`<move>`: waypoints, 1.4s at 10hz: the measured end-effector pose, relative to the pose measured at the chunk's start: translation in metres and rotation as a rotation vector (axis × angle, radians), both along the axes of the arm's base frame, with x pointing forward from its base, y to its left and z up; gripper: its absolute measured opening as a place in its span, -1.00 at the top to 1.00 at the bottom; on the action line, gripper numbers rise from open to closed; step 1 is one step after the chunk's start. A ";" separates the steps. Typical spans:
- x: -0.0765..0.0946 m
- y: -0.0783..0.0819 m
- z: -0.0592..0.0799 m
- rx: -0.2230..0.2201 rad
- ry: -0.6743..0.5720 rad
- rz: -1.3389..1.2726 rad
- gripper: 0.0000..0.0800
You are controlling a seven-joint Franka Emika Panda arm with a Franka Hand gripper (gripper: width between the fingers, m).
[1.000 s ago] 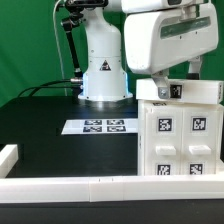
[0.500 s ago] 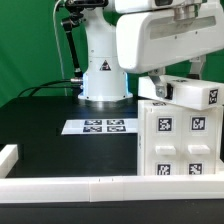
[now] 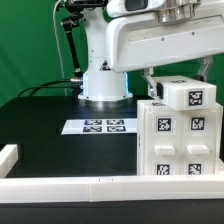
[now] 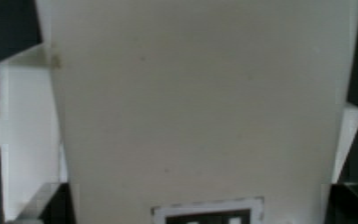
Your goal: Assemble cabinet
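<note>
A black desk fills the scene, edged along its near side by a long low white rail. At the exterior view's right stands the large white boxy cabinet shell, upright against the rail, its front covered in black-and-white square tags. What lies inside it cannot be seen. The white robot arm reaches over the cabinet from above. Just above the cabinet's top, a small white tagged drawer block hangs tilted under the arm. The gripper's fingers show beneath the arm's housing, closed on the block's sides. In the wrist view, a white panel fills almost everything. A flat white marker board lies mid-desk, its right end meeting the cabinet's left edge in the exterior view.
</note>
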State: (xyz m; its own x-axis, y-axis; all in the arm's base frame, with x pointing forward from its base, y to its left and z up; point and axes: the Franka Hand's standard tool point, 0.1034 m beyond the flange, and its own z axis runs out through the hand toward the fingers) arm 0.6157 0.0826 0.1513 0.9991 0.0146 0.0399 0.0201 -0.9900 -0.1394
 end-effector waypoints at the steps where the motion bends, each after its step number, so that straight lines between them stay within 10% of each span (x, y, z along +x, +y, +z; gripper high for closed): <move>1: 0.001 0.001 0.000 0.003 0.004 -0.109 -0.41; 14: 0.005 0.002 -0.002 0.122 0.170 -1.365 -0.41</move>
State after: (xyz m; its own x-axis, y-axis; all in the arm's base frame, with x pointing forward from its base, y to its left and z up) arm 0.6212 0.0849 0.1495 0.2108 -0.9655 -0.1525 -0.9729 -0.1921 -0.1288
